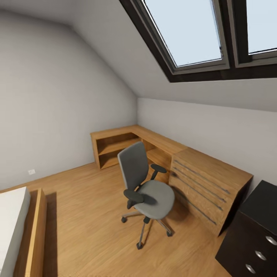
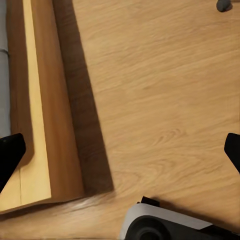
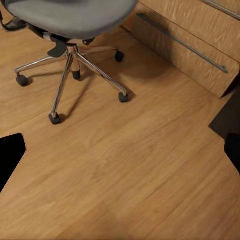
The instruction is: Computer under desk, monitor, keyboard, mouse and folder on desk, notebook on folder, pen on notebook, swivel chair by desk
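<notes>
The swivel chair (image 1: 148,188), grey with black armrests and a metal star base, stands mid-floor facing right, its seat bare. Its seat and castors (image 3: 70,55) also appear in the right wrist view. At the lower right corner is the desk (image 1: 250,238), a black top over black drawers with round silver knobs. My left gripper (image 2: 120,155) hangs open over bare floor beside the bed frame. My right gripper (image 3: 120,157) is open above the floor, short of the chair's base. The computer, monitor, keyboard, mouse, folder, notebook and pen are out of view.
A light-wood drawer chest (image 1: 207,184) sits between chair and desk, joined to low wooden corner shelving (image 1: 123,142). A bed with a wooden side rail (image 1: 36,231) runs along the left. Sloped ceiling with skylights overhead. Open wood floor lies in front of the chair.
</notes>
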Robot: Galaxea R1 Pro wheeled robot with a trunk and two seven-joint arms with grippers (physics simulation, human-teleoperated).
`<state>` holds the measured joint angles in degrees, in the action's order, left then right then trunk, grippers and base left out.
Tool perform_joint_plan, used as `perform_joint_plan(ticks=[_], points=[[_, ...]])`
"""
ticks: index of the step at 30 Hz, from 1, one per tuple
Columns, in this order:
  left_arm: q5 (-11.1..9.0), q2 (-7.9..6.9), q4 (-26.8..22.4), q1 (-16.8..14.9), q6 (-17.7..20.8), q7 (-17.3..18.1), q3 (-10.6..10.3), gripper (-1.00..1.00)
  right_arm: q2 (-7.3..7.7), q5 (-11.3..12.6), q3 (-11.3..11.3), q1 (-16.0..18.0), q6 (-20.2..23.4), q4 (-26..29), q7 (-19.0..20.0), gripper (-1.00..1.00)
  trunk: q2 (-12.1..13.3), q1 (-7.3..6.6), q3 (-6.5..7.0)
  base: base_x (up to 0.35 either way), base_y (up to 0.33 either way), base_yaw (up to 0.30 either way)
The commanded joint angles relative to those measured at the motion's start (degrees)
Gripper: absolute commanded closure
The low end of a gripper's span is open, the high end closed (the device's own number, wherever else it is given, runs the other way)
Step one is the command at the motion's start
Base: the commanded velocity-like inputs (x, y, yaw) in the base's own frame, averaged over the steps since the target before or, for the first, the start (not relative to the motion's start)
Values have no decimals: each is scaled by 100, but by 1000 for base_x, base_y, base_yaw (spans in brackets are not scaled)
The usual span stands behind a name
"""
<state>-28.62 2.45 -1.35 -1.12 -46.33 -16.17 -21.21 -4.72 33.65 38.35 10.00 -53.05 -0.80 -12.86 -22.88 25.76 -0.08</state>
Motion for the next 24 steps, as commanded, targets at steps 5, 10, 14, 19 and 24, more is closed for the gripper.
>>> perform_joint_plan(ticks=[5,10,14,19,24], points=[[-21,2,6,-3,-8,-35,-50,-100,-4,14,50,2,-12,-10,-32,-100,-4,2,-22,0,0,266],[-21,2,6,-3,-6,-35,-50,-100,-10,11,51,2,-12,-16,-32,-100,-4,2,-43,0,0,263],[-21,2,6,-3,-9,-34,-50,-100,-11,11,50,2,-12,-17,-32,-100,-4,2,-60,33,-31,263],[-21,-4,6,-3,-14,-34,-50,-100,-11,10,56,2,-12,-17,-32,-100,-4,2,-81,163,-151,263],[-21,0,8,-3,-9,-35,-50,-100,-11,10,55,2,-12,-17,-32,-100,-4,2,-102,221,-206,263]])
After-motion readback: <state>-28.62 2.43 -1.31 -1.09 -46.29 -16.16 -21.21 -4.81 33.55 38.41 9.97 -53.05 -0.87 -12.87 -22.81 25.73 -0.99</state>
